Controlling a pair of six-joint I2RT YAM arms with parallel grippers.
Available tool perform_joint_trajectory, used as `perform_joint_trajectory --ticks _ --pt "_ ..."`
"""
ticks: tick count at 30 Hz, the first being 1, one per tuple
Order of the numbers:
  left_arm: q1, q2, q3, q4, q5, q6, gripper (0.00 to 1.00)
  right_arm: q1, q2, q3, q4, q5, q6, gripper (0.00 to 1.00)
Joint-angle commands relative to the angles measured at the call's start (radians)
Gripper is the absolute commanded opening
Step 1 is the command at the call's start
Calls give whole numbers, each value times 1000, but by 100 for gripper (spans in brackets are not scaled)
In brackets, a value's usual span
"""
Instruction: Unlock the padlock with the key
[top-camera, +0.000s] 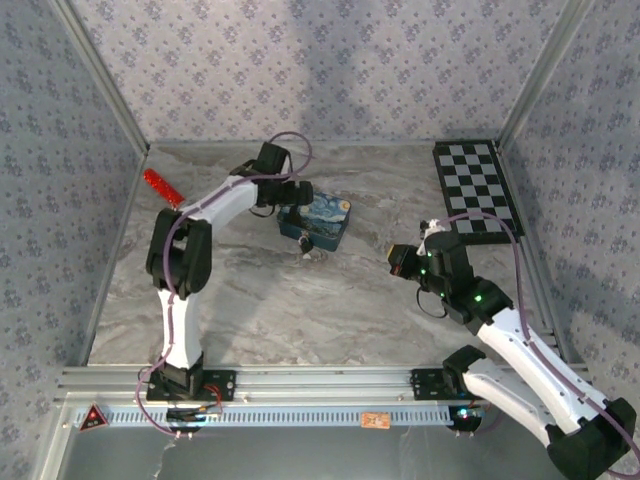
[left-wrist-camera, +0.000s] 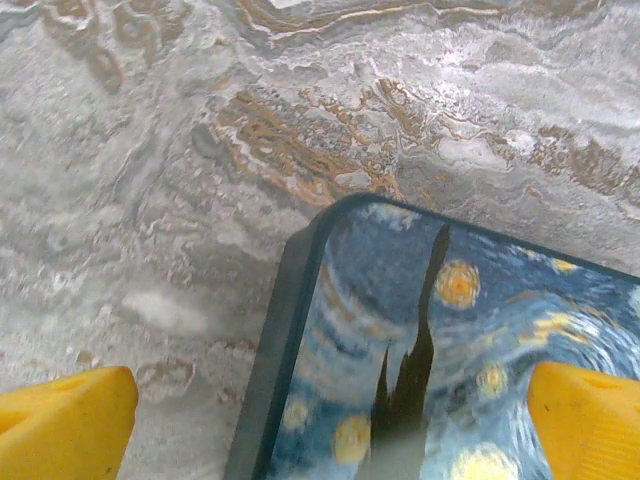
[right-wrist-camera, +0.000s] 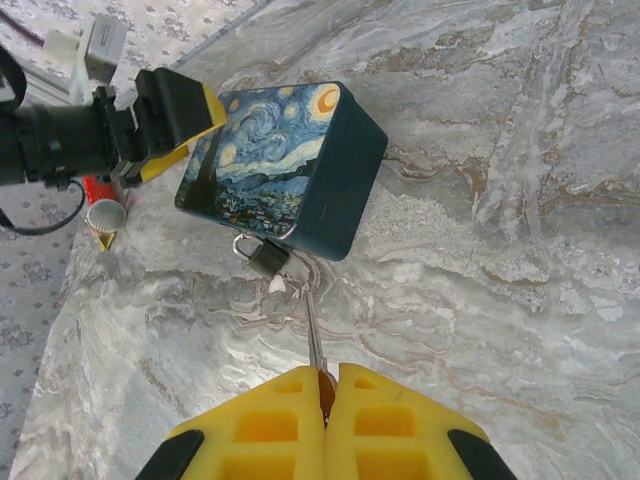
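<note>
The tiny dark padlock (right-wrist-camera: 263, 255) with a thin silver shackle hangs at the middle of the near side of the blue painted box (right-wrist-camera: 285, 160), low against the table. From above, the padlock (top-camera: 304, 248) is a small dark speck beside the box (top-camera: 325, 220). My right gripper (right-wrist-camera: 325, 380) is shut on the key (right-wrist-camera: 312, 325), whose thin silver blade points at the padlock. The blade's tip is still well away from the lock body. My left gripper (left-wrist-camera: 330, 430) is open above the box's edge (left-wrist-camera: 290, 330), with one yellow finger (left-wrist-camera: 65, 425) over the table and the other over the lid.
A red-handled tool (top-camera: 162, 185) lies at the back left near the wall. A checkerboard (top-camera: 478, 190) lies flat at the back right. The marble table (top-camera: 300, 320) is bare between the arms' bases and the box.
</note>
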Motion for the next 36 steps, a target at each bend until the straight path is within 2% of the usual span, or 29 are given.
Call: perform_joint_trajectory --ticks 1,6,11,16,22,27,30,32,36 --pt "-12 75 109 -134 24 127 100 6 -3 -4 2 1 16 0" --pt "-15 137 168 -150 77 118 100 6 -8 1 -6 10 12 0" --pt "-2 118 106 -140 -13 14 100 5 1 2 -2 10 12 0" --pt "9 11 -84 -53 -128 -119 100 4 10 2 4 10 9 0" --pt "9 -127 -303 85 -126 -198 100 4 30 7 13 0 7 0" --pt "14 -215 -379 108 -204 -267 100 5 39 14 22 -9 7 0" --pt "34 -275 -424 162 -199 -273 100 6 40 19 20 -9 6 0" --pt "46 -301 -405 140 -181 -261 100 5 39 21 19 -8 5 0" --pt "48 -425 -399 56 -219 -225 100 8 38 23 8 -11 2 0"
